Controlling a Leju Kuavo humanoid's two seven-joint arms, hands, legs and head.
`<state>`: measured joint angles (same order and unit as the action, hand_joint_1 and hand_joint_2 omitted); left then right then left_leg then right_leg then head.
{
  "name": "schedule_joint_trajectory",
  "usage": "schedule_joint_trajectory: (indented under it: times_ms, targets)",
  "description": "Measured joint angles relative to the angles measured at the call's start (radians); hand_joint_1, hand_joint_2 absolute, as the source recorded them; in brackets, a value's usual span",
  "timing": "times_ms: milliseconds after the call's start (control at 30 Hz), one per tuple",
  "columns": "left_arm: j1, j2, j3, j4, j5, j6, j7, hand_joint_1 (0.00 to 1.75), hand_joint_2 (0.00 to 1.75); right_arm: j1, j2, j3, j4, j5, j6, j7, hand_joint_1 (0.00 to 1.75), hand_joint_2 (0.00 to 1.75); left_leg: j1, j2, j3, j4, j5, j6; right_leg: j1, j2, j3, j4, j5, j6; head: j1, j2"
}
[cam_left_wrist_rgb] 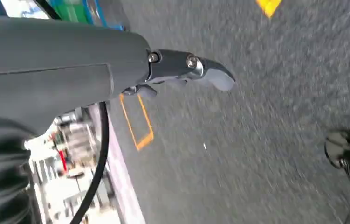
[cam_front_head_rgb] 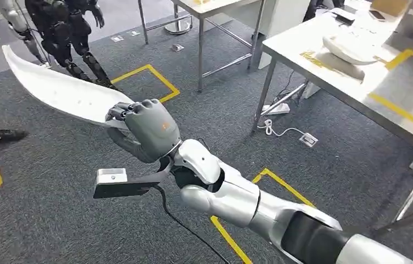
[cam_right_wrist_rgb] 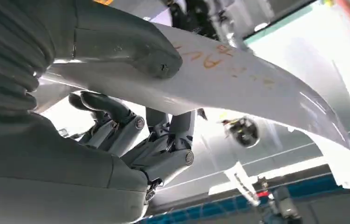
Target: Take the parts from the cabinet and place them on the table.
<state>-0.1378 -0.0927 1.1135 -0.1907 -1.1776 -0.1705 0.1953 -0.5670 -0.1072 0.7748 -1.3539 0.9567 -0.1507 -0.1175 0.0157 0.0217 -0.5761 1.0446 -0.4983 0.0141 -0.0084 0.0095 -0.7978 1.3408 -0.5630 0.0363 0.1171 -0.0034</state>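
Right hand (cam_front_head_rgb: 148, 132) sits near the middle of my head view, holding a long curved white part (cam_front_head_rgb: 55, 91) that runs from the hand up toward the upper left of the frame. In the right wrist view I see the thick thumb (cam_right_wrist_rgb: 131, 49) pressed on one face of that part (cam_right_wrist_rgb: 257, 88) and the darker fingers (cam_right_wrist_rgb: 163, 140) curled against the other face, so the part is clamped between them. Faint orange writing shows on the white surface near the thumb. My silver right arm (cam_front_head_rgb: 259, 212) comes in from the lower right of the head view. A table (cam_front_head_rgb: 358, 93) stands at the upper right, well apart from the held part, with another white part (cam_front_head_rgb: 350, 52) lying on its top. Grey carpet (cam_front_head_rgb: 55, 220) with yellow tape lines lies below. In the left wrist view my left hand (cam_left_wrist_rgb: 182, 70) shows a finger stretched out over the carpet with nothing in it; I cannot tell how the other fingers lie
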Motion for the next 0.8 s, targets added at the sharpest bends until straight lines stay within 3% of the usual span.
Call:
schedule_joint_trajectory:
  times_ms: [33, 67, 133, 167, 200, 300, 333, 367, 400, 433, 500, 533, 567, 633, 667, 700, 800]
  targets:
    - [-0.003, 0.0, 0.0, 0.0, -0.003, 0.0, 0.001, 0.0, 1.75, 0.003, -0.005, -0.001, 0.002, -0.002, 0.0, 0.0, 1.75, 1.75, -0.001, 0.016, 0.001, 0.0, -0.001, 0.001, 0.0, -0.001, -0.008, 0.01, 0.01, -0.001, 0.0, 0.0]
    - [-0.005, 0.0, 0.0, 0.0, -0.003, 0.0, 0.001, 0.0, 1.75, 0.004, -0.008, -0.004, 0.002, -0.002, 0.0, 0.0, 1.75, 1.75, -0.002, 0.029, 0.002, 0.0, -0.003, 0.002, 0.0, -0.002, 0.01, -0.03, 0.039, -0.003, 0.0, 0.0]
    - [-0.009, -0.002, -0.001, 0.0, -0.003, 0.0, 0.001, 0.0, 1.75, 0.003, -0.011, -0.007, 0.002, -0.003, -0.002, -0.001, 1.75, 1.75, -0.003, 0.053, 0.008, 0.0, -0.008, -0.001, 0.004, -0.022, 0.108, -0.206, 0.119, -0.012, 0.0, 0.0]
    - [-0.01, -0.003, -0.003, 0.0, -0.004, 0.0, 0.001, 0.0, 1.75, 0.002, -0.012, -0.01, 0.002, -0.003, -0.003, -0.003, 1.75, 1.75, -0.005, 0.063, 0.013, 0.0, -0.011, -0.004, 0.011, -0.073, 0.16, -0.294, 0.139, -0.021, 0.0, 0.0]
    - [-0.01, -0.003, -0.006, 0.0, -0.004, 0.0, 0.002, 0.0, 1.75, 0.001, -0.013, -0.013, 0.002, -0.005, -0.004, -0.006, 1.75, 1.75, -0.013, 0.07, 0.014, 0.001, -0.016, -0.011, 0.02, -0.097, 0.165, -0.307, 0.129, -0.028, -0.002, 0.0]
    - [-0.014, -0.003, -0.008, 0.0, -0.006, 0.0, 0.01, 0.0, 1.75, -0.009, -0.019, -0.018, 0.009, -0.018, -0.008, -0.027, 1.75, 1.75, -0.009, 0.101, 0.026, -0.008, -0.019, -0.025, 0.026, -0.057, 0.159, -0.31, 0.131, -0.041, -0.001, 0.0]
    - [-0.017, -0.004, -0.01, 0.0, -0.006, 0.0, 0.011, 0.0, 1.75, -0.011, -0.021, -0.021, 0.011, -0.022, -0.011, -0.031, 1.75, 1.75, -0.01, 0.112, 0.033, -0.009, -0.024, -0.033, 0.019, -0.044, 0.164, -0.321, 0.136, -0.049, -0.002, 0.0]
    - [-0.018, -0.002, -0.014, 0.0, -0.008, 0.0, 0.015, 0.0, 1.75, -0.013, -0.022, -0.023, 0.015, -0.026, -0.015, -0.032, 1.75, 1.75, -0.003, 0.065, 0.027, 0.008, -0.034, -0.039, 0.013, -0.034, 0.174, -0.328, 0.14, -0.053, -0.002, 0.0]
    - [-0.018, -0.003, -0.016, 0.0, -0.011, 0.0, 0.019, 0.0, 1.75, -0.021, -0.021, -0.024, 0.022, -0.028, -0.019, -0.032, 1.75, 1.75, -0.004, 0.022, 0.007, 0.051, -0.063, -0.04, 0.009, -0.026, 0.175, -0.328, 0.14, -0.059, -0.008, 0.0]
    - [-0.018, -0.003, -0.016, 0.001, -0.011, 0.0, 0.02, 0.0, 1.75, -0.026, -0.018, -0.024, 0.027, -0.029, -0.021, -0.035, 1.75, 1.75, -0.003, -0.003, -0.026, 0.12, -0.097, -0.042, 0.007, -0.016, 0.175, -0.328, 0.141, -0.062, -0.01, 0.0]
    - [-0.016, -0.003, -0.016, 0.001, -0.011, 0.0, 0.024, 0.0, 1.75, -0.026, -0.016, -0.023, 0.038, -0.029, -0.022, -0.037, 1.75, 1.75, -0.003, -0.017, -0.106, 0.269, -0.148, -0.045, 0.008, 0.012, 0.175, -0.327, 0.141, -0.063, -0.01, 0.0]
    - [-0.015, -0.003, -0.017, 0.001, -0.012, 0.0, 0.029, 0.0, 1.75, -0.026, -0.017, -0.023, 0.044, -0.029, -0.022, -0.036, 1.75, 1.75, -0.003, -0.017, -0.126, 0.293, -0.14, -0.046, 0.007, 0.027, 0.175, -0.327, 0.141, -0.062, -0.009, 0.0]
    - [-0.016, -0.003, -0.017, 0.001, -0.015, 0.0, 0.033, 0.0, 1.75, -0.026, -0.016, -0.023, 0.049, -0.029, -0.024, -0.034, 1.75, 1.75, -0.002, -0.017, -0.122, 0.267, -0.108, -0.045, 0.006, 0.041, 0.176, -0.325, 0.14, -0.062, -0.01, 0.0]
    - [-0.018, -0.001, -0.019, 0.001, -0.019, 0.0, 0.042, 0.0, 1.75, -0.026, -0.016, -0.023, 0.051, -0.028, -0.031, -0.029, 1.75, 1.75, 0.001, -0.031, -0.066, 0.121, -0.013, -0.045, 0.002, 0.069, 0.176, -0.319, 0.137, -0.057, -0.01, 0.0]
    - [-0.019, 0.0, -0.02, 0.001, -0.021, 0.0, 0.045, 0.0, 1.75, -0.026, -0.013, -0.024, 0.051, -0.027, -0.035, -0.026, 1.75, 1.75, 0.007, -0.069, -0.028, 0.031, 0.027, -0.047, 0.0, 0.081, 0.174, -0.312, 0.133, -0.05, -0.01, 0.0]
    - [-0.02, 0.0, -0.021, 0.001, -0.021, 0.0, 0.046, 0.0, 1.75, -0.027, -0.011, -0.026, 0.051, -0.025, -0.039, -0.021, 1.75, 1.75, 0.008, -0.109, -0.02, 0.012, 0.005, -0.045, 0.004, 0.091, 0.167, -0.305, 0.131, -0.042, -0.013, 0.0]
    - [-0.024, 0.002, -0.02, 0.0, -0.006, 0.0, 0.03, 0.0, 1.75, -0.024, -0.006, -0.035, 0.051, -0.017, -0.038, -0.014, 1.75, 1.75, 0.0, -0.078, -0.016, 0.013, 0.011, -0.024, -0.004, 0.124, 0.158, -0.312, 0.142, -0.022, -0.012, 0.0]
